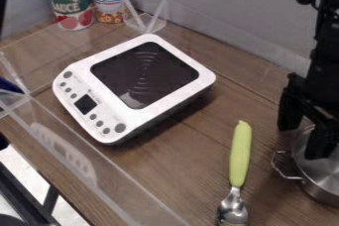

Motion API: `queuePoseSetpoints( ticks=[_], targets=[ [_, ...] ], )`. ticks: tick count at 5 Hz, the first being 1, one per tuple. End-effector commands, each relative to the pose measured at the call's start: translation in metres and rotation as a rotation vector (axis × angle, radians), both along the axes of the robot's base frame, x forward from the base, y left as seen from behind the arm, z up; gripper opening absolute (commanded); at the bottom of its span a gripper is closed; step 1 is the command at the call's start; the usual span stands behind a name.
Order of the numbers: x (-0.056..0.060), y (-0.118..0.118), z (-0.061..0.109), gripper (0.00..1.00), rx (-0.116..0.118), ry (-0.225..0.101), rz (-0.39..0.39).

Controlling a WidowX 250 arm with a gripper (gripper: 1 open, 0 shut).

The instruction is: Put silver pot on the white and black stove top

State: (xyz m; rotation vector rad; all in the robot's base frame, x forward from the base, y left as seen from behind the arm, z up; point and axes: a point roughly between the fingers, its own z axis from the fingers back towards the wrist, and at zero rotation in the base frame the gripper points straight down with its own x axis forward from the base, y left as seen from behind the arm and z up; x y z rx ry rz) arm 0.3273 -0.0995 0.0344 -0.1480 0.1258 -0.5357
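The small round shiny steel pot [315, 173] sits at the right edge of the wooden surface [239, 81], partly cut off by the frame, well apart from the flat square white stove top with its black ringed cooking plate [135, 83], which lies empty toward the middle-left. The black robot hand [308, 143] points down over the pot's rim with its fingers spread wide and gripping nothing; whether a finger already reaches inside the rim is hard to make out at this edge. The step in hand looks like the grasp itself, not yet closed. Next the fingers need to pinch the rim firmly, lift clear of the green-handled metal spoon [237, 173] just beside the pot, and carry leftward to the burner.
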Motion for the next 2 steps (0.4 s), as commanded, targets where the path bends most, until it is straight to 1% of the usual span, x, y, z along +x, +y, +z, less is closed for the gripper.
queuePoseSetpoints(
  ticks=[1, 2],
  targets=[
    [0.016, 0.001, 0.029, 1.0, -0.008, -0.081, 0.054],
    [0.016, -0.011, 0.03, 1.0, -0.007, -0.081, 0.016]
  ],
)
